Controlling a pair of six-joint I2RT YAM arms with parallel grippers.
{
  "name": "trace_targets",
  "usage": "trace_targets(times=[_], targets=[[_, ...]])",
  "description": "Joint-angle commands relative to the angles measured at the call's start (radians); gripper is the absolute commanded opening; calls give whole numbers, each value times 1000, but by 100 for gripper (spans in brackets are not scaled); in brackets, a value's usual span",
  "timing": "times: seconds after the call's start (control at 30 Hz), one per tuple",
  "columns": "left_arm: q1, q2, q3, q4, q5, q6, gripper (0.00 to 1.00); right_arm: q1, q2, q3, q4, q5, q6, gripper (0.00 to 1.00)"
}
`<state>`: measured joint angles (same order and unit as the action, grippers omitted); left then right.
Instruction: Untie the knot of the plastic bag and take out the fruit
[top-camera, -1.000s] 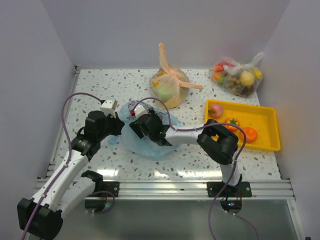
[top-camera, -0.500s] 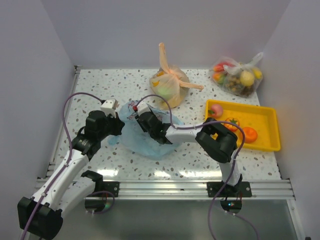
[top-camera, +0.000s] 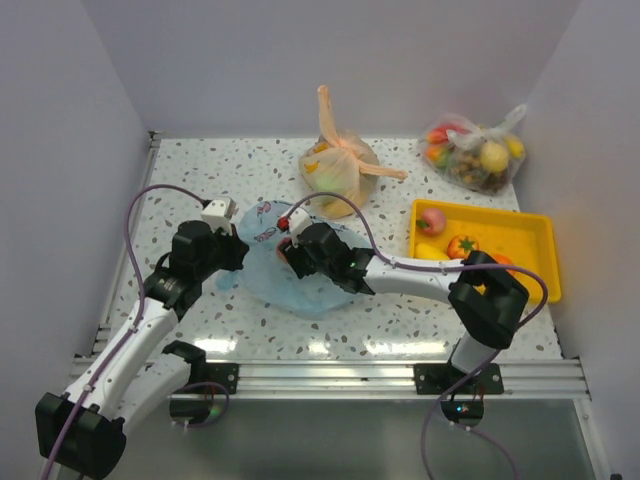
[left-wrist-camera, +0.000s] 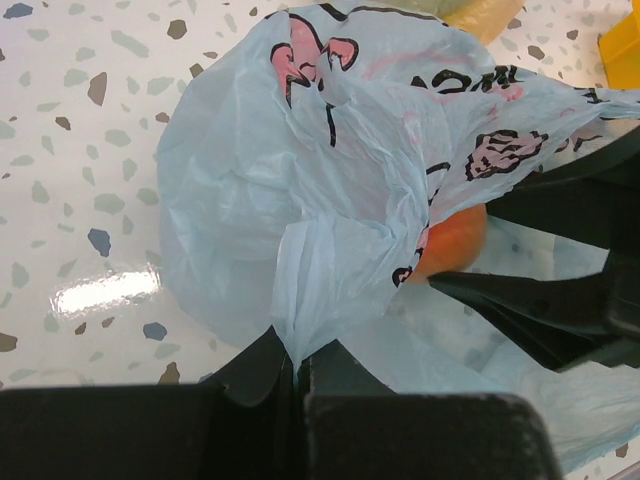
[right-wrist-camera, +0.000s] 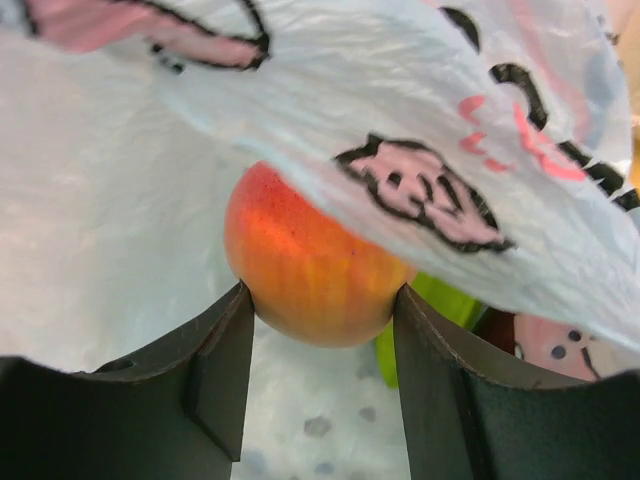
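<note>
Right claw (right-wrist-camera: 322, 298) closed on an orange-red fruit (right-wrist-camera: 305, 255), fruit tucked under the bag (right-wrist-camera: 420, 110) edge, left claw (left-wrist-camera: 297, 365) pinched shut on a bag fold, thin crumpled light blue plastic, pink cartoon prints, dark lettering, lying on the speckled table (top-camera: 400, 322) between both arms.

Top camera overhead, facing down; wrist cameras close, sharing plastic bag (left-wrist-camera: 260, 180).

White links (top-camera: 125, 350), black joints (top-camera: 190, 255), purple cables (top-camera: 150, 189), matte black tool fingers (right-wrist-camera: 215, 370).
</note>
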<state>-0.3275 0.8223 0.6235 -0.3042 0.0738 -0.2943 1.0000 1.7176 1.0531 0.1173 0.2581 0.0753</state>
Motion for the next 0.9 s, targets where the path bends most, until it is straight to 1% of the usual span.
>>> trace_targets(times=[0.0, 0.1, 0.23, 0.37, 0.5, 0.6, 0.7, 0.77, 0.8, 0.87], targets=[[10, 5, -7, 39, -11, 11, 0, -1, -76, -31, -96, -129, -9, 0], [10, 6, -7, 39, -11, 12, 0, -1, -140, -61, -114, -172, 4, 0], [10, 9, -7, 37, -12, 12, 0, -1, -223, -32, -200, -236, 12, 0], [11, 12, -5, 36, -14, 12, 0, -1, -308, 19, -303, -247, 23, 0], [11, 14, -5, 36, -14, 12, 0, -4, -429, 65, -384, -220, 12, 0], [11, 17, -4, 34, -14, 11, 0, -21, -504, 114, -427, -143, 4, 0], [11, 18, -4, 33, -14, 11, 0, -81, -553, 136, -442, -51, 9, 0], [11, 20, -4, 33, -12, 11, 0, -138, -590, 137, -444, 37, 12, 0], [11, 20, -2, 31, -12, 11, 0, -159, -598, 137, -449, 128, 14, 0], [11, 20, -2, 30, -11, 12, 0, -245, -618, 139, -453, 188, 33, 0]])
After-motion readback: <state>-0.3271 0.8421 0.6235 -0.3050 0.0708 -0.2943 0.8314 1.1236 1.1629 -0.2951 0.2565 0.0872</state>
